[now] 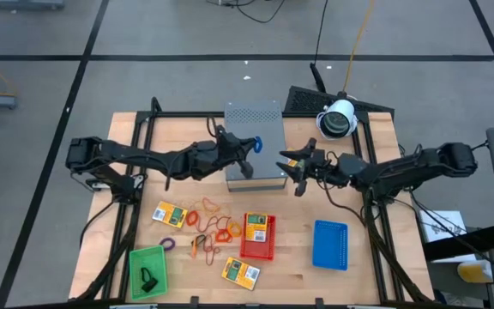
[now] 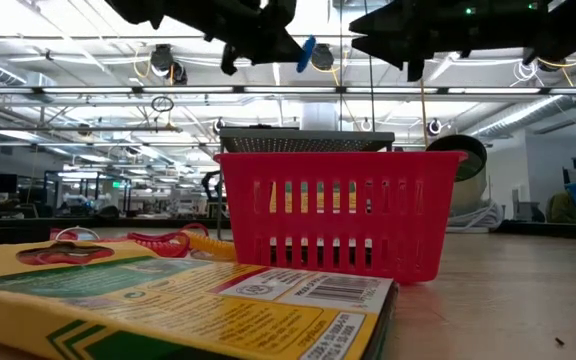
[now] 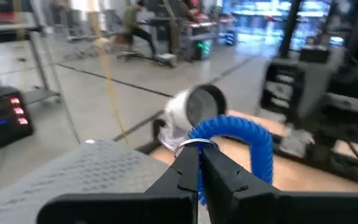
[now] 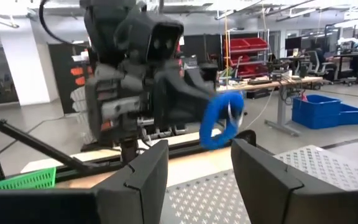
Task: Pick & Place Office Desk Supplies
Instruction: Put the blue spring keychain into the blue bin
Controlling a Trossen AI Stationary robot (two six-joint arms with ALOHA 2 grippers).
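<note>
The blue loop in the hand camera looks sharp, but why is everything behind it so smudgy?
In the left wrist view, the blue coiled loop is crisp while the room behind smears; in the low view, the nearest yellow packet looks soft and bright ceiling lights glare.

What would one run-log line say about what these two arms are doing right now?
left gripper: shut on blue coil, above grey box | right gripper: open, empty, facing the coil | handover: not yet done

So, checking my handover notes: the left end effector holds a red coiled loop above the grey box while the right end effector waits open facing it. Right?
Nearly. The coiled loop pinched in the left end effector is blue, not red, as the left wrist view shows. It does hang above the grey box, and the right end effector faces it, open.
</note>
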